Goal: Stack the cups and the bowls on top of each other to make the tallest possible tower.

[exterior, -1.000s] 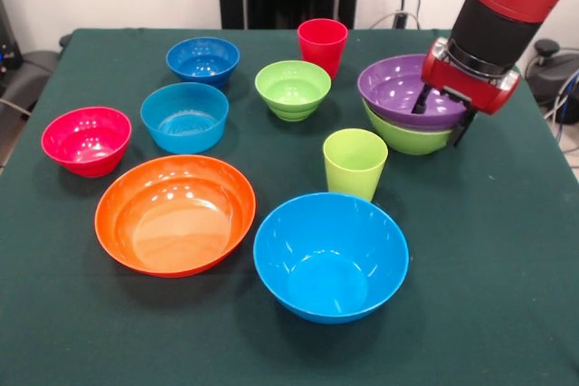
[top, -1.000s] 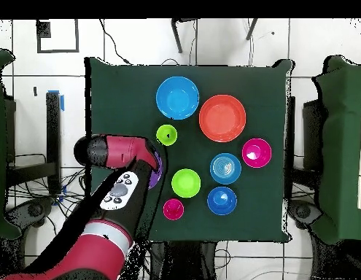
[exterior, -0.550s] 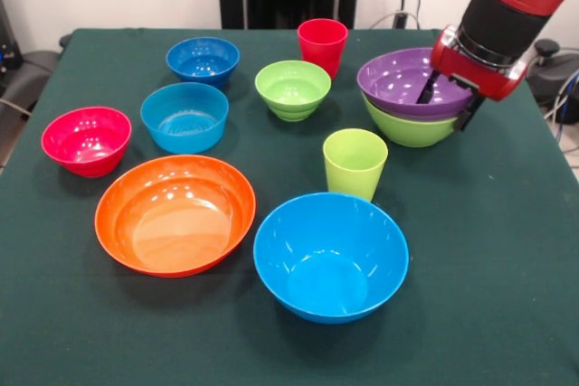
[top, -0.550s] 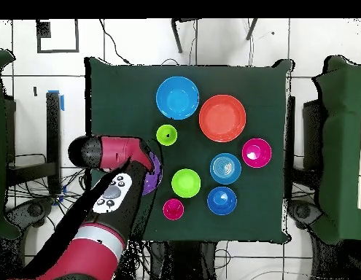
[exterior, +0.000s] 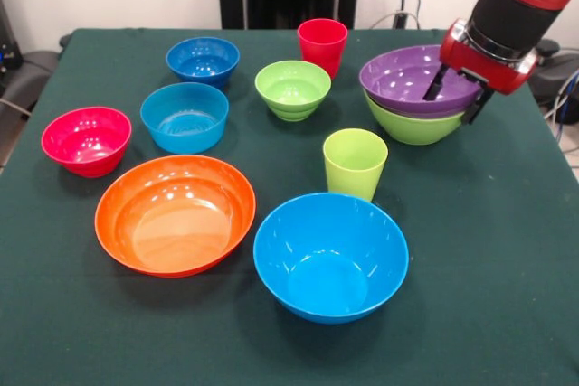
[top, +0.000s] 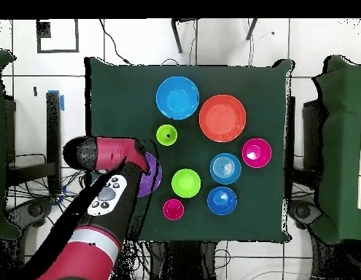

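The pincer [exterior: 455, 98] is spread, one finger inside the purple bowl [exterior: 407, 79] and one outside its rim. That bowl sits nested in the large lime-green bowl [exterior: 412, 128] directly beneath. The red cup [exterior: 322, 44] stands apart on the worktop [exterior: 507, 250].

Robotics lab: green-clothed table [exterior: 507, 250] below gripper [exterior: 454, 99], cables on tiled floor [top: 37, 95] beyond

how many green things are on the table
3: a small green bowl in the middle near the far side, a green cup in front of it to the right, and a large green bowl under the purple bowl at far right. None seems hidden.
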Robot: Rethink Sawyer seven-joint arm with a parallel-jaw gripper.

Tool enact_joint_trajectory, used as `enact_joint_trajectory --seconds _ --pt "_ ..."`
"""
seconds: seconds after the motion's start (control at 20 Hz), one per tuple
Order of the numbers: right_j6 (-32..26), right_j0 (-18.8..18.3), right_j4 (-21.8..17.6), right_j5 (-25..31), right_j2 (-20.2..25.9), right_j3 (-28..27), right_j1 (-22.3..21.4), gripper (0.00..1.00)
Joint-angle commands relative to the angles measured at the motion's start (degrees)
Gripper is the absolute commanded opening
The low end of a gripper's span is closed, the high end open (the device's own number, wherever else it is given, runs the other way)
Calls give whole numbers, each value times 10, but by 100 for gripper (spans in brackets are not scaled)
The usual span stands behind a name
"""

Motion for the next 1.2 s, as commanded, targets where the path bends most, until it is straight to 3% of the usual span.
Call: enact_joint_trajectory --seconds 0.05,0.4,0.7,1.2 --pt "19 -29 -23 12 64 2 5 100" --pt "40 -20 -14 36 67 -9 2 100" --pt "57 -26 12 14 93 12 3 100" --pt "52 -27 3 33 90 9 -9 100"
